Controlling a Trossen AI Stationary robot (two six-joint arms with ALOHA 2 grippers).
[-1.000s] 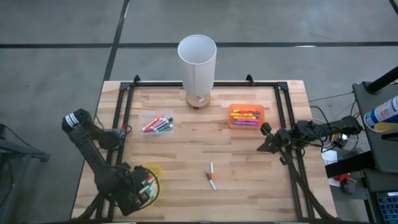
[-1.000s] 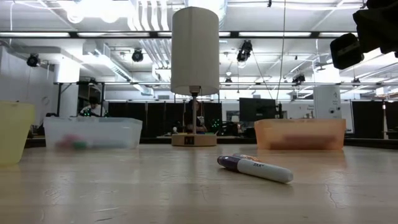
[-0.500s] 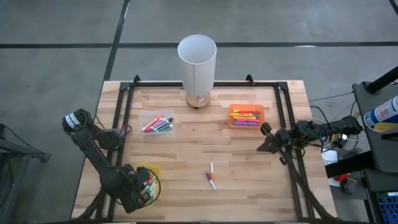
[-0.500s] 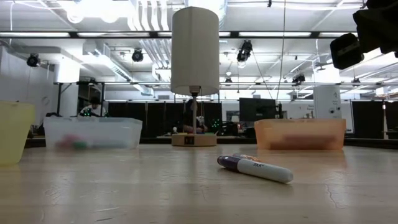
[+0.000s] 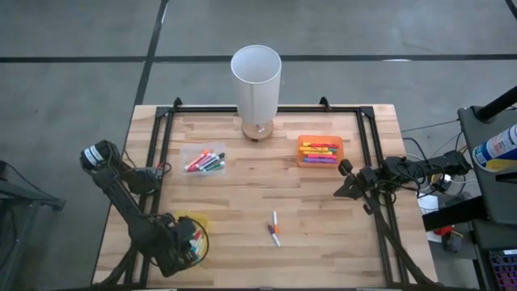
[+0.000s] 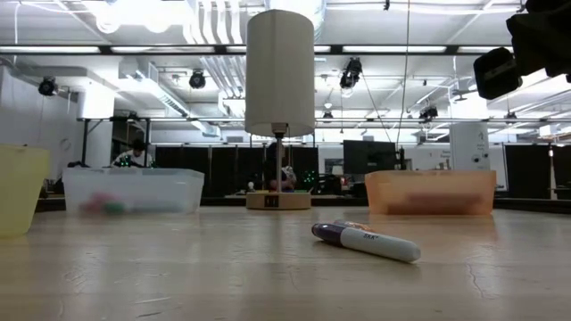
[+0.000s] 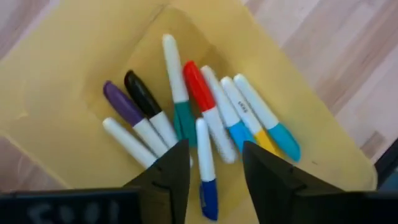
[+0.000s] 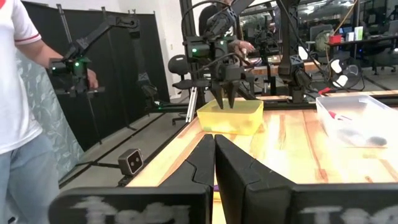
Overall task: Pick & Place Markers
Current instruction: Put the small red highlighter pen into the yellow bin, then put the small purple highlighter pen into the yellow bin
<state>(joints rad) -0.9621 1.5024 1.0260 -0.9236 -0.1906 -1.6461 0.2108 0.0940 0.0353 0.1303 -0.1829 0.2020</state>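
From above: left gripper [image 5: 187, 245] low over the yellow tray [image 5: 196, 234] at the near left corner of the table [image 5: 242, 210]. Clear tray [image 5: 203, 161] with markers farther back, orange tray [image 5: 320, 151] full of markers on the right, white lamp [image 5: 256, 81] at the back edge. Two loose markers [image 5: 275, 229] on the bare wood near the front middle. Right gripper [image 5: 346, 183] parked by the right side, near the orange tray.

From table height: one purple-and-white marker [image 6: 366, 241] flat on the wood, trays behind it.

Left wrist view: jaws apart, nothing between them — about eight markers [image 7: 202, 118] in a loose pile on the yellow tray's floor just past the fingertips.

Right wrist view: jaws pressed together, empty — a person [image 8: 22, 106] beside the table.
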